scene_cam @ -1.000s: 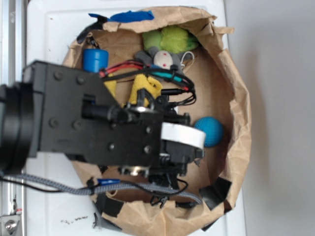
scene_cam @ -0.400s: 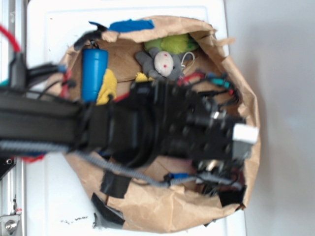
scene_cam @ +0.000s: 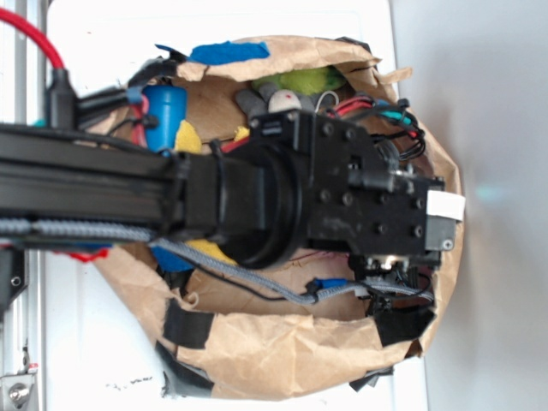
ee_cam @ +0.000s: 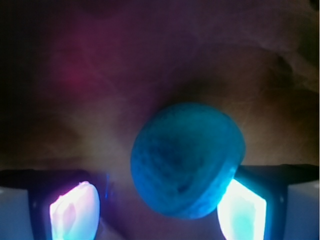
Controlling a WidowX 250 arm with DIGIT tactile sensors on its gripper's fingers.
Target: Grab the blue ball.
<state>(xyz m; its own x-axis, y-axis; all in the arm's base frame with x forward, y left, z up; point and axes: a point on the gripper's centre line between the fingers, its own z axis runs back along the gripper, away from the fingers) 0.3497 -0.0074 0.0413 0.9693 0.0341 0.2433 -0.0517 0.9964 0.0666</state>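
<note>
In the wrist view the blue ball sits between the two lit fingers of the gripper, but not centred: it lies well to the right of the midline, its right flank touching or all but touching the right finger, while a clear gap of brown paper separates its left flank from the left finger. The jaws are spread apart, wider than the ball, and grasp nothing yet. The ball also reaches a little beyond the fingertips toward the far side of the view, so the pads look set to meet its nearer half rather than its widest part, though the dim, coloured light makes depth hard to judge here.

In the outside view the ball is hidden. The arm reaches in from the left across the crumpled paper bag, and the gripper body covers the right part of the bag's floor, where the ball must lie beneath it. A blue cylinder, a grey toy mouse and a green soft toy lie toward the far rim, close to the arm and gripper in this view.

The coming move probably turns on that sideways offset: on closing, the right finger would meet the ball first and the left would have to travel across. Being round, the ball has no long axis to align with, but it could roll out if pinched off-centre.
</note>
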